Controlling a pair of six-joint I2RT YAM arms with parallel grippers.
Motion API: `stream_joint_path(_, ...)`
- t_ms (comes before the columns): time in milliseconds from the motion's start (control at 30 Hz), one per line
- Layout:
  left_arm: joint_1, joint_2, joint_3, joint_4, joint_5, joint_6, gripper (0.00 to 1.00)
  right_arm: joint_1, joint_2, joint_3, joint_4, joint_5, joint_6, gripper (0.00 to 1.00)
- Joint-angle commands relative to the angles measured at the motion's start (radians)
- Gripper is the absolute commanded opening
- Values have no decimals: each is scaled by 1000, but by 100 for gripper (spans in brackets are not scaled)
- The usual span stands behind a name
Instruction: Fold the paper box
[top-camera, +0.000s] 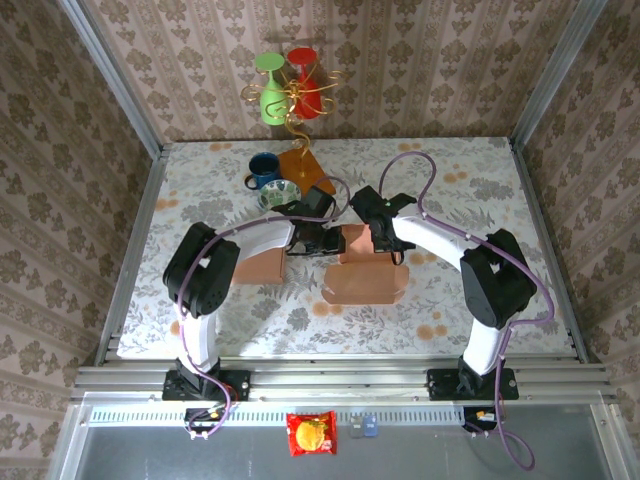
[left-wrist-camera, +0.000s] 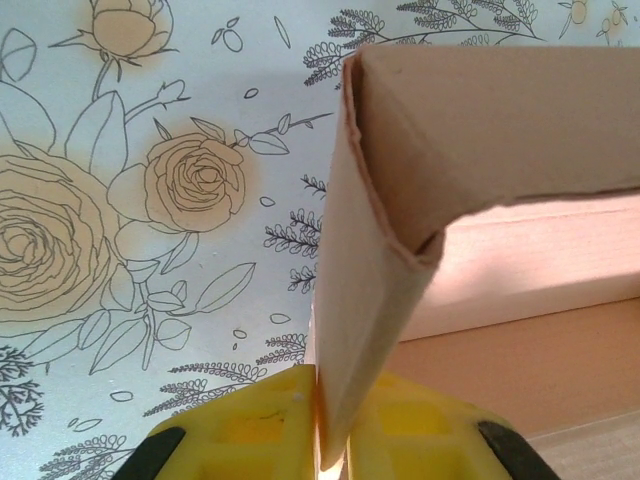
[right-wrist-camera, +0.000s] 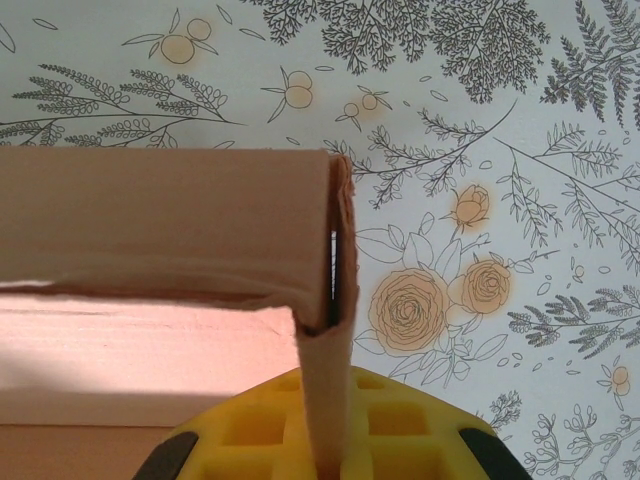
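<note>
mid-table, top view: paper box (top-camera: 365, 285) lies on the floral table (top-camera: 450, 170), near edge flat, far wall raised between the two arms. a second flat brown card sheet (top-camera: 262, 265) lies to its left, under the left arm.

left gripper (top-camera: 318, 240) sits at the box's far left corner. left wrist view: an upright corner flap of the box (left-wrist-camera: 480, 130) runs down between the yellow pads (left-wrist-camera: 260, 420) of the left gripper (left-wrist-camera: 330, 445). pads sit close on both sides; a thin bright sliver shows by the left pad, so cannot tell whether it is clamping or just flanking the flap.

right gripper (top-camera: 375, 238) sits at the far right corner. right wrist view: the doubled end flap of the box (right-wrist-camera: 150, 210) drops between the yellow pads (right-wrist-camera: 400, 425) of the right gripper (right-wrist-camera: 325, 430), jaws closed tight on the card.

far side of table: blue mug (top-camera: 264, 168), patterned bowl (top-camera: 277, 196) just beside it, wire stand with a green glass (top-camera: 272, 95) and a red glass (top-camera: 305, 70).
</note>
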Motion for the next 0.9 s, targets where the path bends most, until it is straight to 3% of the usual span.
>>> stream_joint_path(0, -13, 36, -2, -35, -40, 9, 15, -6, -9, -19, -38, 22, 22, 0)
stream_joint_path(367, -30, 51, 9, -50, -75, 19, 14, -6, -16, -23, -36, 18, 27, 0)
stream_joint_path(767, -79, 66, 59, -166, -250, 1, 6, -5, -4, -27, -36, 13, 35, 0)
stream_joint_path(867, -88, 69, 69, -176, -276, 5, 9, -5, 0, -27, -33, 7, 33, 0)
